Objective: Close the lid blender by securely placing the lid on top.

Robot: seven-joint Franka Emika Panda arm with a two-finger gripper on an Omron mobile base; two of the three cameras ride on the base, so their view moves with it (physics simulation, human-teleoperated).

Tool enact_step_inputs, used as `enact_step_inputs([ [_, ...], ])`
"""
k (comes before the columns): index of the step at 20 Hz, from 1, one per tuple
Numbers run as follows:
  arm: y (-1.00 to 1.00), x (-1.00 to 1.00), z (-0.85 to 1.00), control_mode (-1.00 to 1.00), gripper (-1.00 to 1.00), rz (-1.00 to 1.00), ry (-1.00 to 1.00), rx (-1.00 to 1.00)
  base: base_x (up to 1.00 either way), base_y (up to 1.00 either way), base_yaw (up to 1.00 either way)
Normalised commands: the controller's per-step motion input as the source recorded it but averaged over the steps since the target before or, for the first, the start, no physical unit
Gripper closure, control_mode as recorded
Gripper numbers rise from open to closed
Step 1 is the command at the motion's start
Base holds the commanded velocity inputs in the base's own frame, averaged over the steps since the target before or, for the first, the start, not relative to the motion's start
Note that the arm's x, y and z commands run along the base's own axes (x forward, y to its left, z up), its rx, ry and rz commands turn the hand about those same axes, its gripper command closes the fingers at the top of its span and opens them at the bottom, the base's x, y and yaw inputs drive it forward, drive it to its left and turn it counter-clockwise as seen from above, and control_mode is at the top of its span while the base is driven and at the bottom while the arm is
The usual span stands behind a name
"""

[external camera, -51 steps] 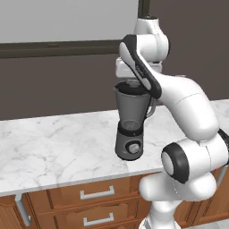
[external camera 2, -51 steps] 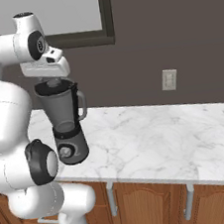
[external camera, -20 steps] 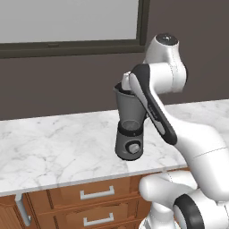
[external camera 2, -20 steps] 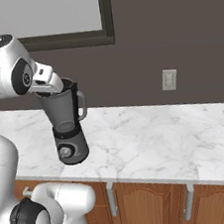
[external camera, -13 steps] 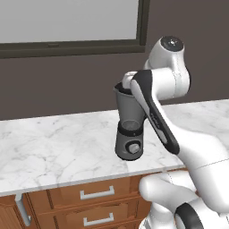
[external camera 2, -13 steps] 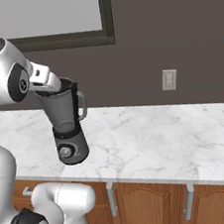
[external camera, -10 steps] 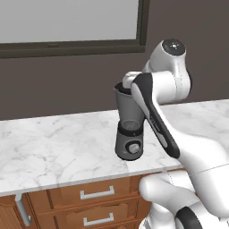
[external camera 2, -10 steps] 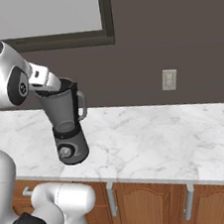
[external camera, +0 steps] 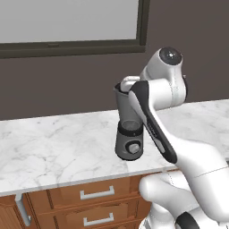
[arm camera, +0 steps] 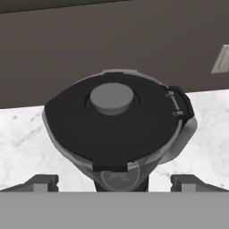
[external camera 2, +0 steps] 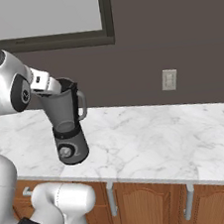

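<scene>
Lid [arm camera: 114, 129] sits across the blender [external camera 2: 66, 127] jar's rim on the marble surface [external camera 2: 152, 138]; claw [arm camera: 114, 181] spread wide, empty, just beside it. Release step; next, check seating.

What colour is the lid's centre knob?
Grey, lighter than the black lid around it; clearest in the hand view.

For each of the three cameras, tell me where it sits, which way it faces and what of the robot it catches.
Left base view: behind the arm's left, facing forward and down at the blender on the counter; the white arm crosses its right.
Right base view: behind the arm's right, same blender, arm at left.
Hand view: on the hand, looking down at the lid seated on the jar; the pincer tips stand apart below.
All three share the blender and marble counter.
</scene>
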Motion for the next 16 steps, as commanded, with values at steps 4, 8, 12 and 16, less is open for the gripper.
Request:
enact_step_inputs([
  [4, 0.12, 0.00, -0.23, -1.00, -1.00, 0.00, 0.00, 0.00, 0.00, 0.00, 0.00],
  [8, 0.08, 0.00, -0.30, -1.00, -1.00, 0.00, 0.00, 0.00, 0.00, 0.00, 0.00],
  [12, 0.01, -0.16, -0.02, -1.00, -1.00, 0.00, -0.04, 0.00, 0.00, 0.00, 0.00],
  [16, 0.00, -0.78, 0.27, -1.00, -1.00, 0.00, -0.12, 0.00, 0.00, 0.00, 0.00],
])
